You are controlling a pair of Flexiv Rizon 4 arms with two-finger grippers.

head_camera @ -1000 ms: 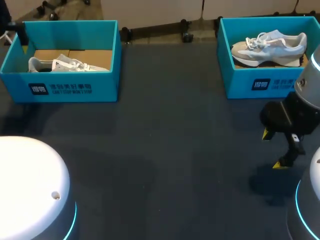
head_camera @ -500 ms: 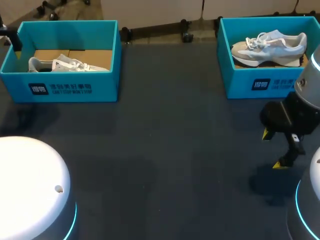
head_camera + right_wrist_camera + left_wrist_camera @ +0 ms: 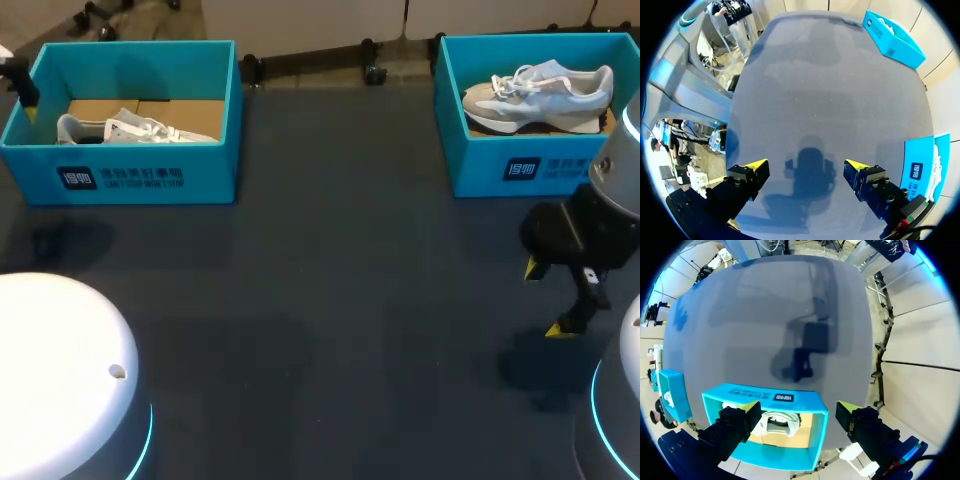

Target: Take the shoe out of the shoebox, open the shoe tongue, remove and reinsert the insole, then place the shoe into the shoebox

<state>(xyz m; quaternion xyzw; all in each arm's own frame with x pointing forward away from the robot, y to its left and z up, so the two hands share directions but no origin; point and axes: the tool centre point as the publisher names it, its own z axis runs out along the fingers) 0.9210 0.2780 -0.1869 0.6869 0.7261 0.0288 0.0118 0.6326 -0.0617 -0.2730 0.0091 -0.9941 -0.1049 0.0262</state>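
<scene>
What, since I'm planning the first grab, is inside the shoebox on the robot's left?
In the shoebox, a white shoe lies on the brown cardboard floor, near the front wall. That wall hides the shoe's lower side in the head view; its insole cannot be seen.

A broad stretch of bare counter (image 3: 340, 300) runs between the left shoebox (image 3: 130, 175) and the right shoebox (image 3: 520, 165), which stand well apart at the far side. Both are open at the top; their upright walls bar the sides, and the left shoe (image 3: 130, 128) and right shoe (image 3: 540, 90) lie inside. The right gripper (image 3: 547, 298), jaws apart, hangs over bare counter before the right shoebox; the left gripper (image 3: 797, 407), jaws apart, hangs over the left shoebox's outer end.
</scene>
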